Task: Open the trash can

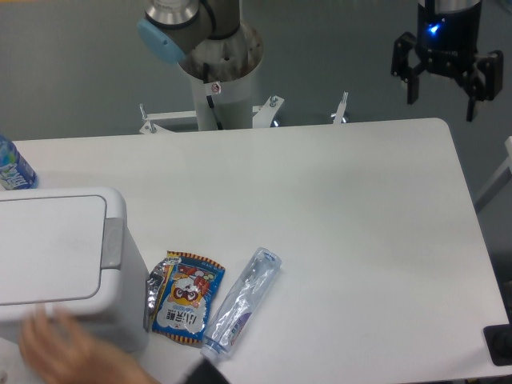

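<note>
The trash can (68,264) is a large white bin at the table's left front. Its flat white lid lies down over the top, and a grey latch tab (113,242) sits on its right side. My gripper (442,90) hangs open above the table's far right corner, well away from the bin, with nothing between its fingers. A blurred human hand (76,352) is at the bin's front edge.
A colourful snack packet (186,296) and a clear flattened plastic bottle (240,301) lie just right of the bin. A blue-labelled bottle (12,166) stands at the far left edge. The robot base (216,72) rises behind the table.
</note>
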Tool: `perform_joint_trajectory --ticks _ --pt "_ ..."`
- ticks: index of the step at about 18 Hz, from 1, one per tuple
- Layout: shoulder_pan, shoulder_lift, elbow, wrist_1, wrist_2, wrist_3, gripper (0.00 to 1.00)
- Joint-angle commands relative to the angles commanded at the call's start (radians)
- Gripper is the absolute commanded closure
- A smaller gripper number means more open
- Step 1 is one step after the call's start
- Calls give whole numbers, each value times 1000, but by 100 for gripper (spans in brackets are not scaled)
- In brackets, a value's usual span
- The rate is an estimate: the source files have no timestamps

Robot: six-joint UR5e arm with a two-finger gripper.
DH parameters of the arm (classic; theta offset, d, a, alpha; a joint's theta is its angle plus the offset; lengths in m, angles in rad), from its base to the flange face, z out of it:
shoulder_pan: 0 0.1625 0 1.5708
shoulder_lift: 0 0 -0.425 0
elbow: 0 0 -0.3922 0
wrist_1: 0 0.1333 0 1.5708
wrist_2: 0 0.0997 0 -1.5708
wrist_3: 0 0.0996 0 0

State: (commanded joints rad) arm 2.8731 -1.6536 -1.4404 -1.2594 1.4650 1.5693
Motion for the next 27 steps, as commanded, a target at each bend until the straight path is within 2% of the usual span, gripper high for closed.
perform_joint_trajectory --ticks 13,17,20,25,27 --pt "-14 11 -6 0 0 -30 0" --pt "-93 15 -12 2 2 -202 0" --pt "-141 15 -9 3 -5 -383 0" --pt "-285 2 -18 107 -2 -789 0" --pt "-342 -15 -17 158 2 -897 0"
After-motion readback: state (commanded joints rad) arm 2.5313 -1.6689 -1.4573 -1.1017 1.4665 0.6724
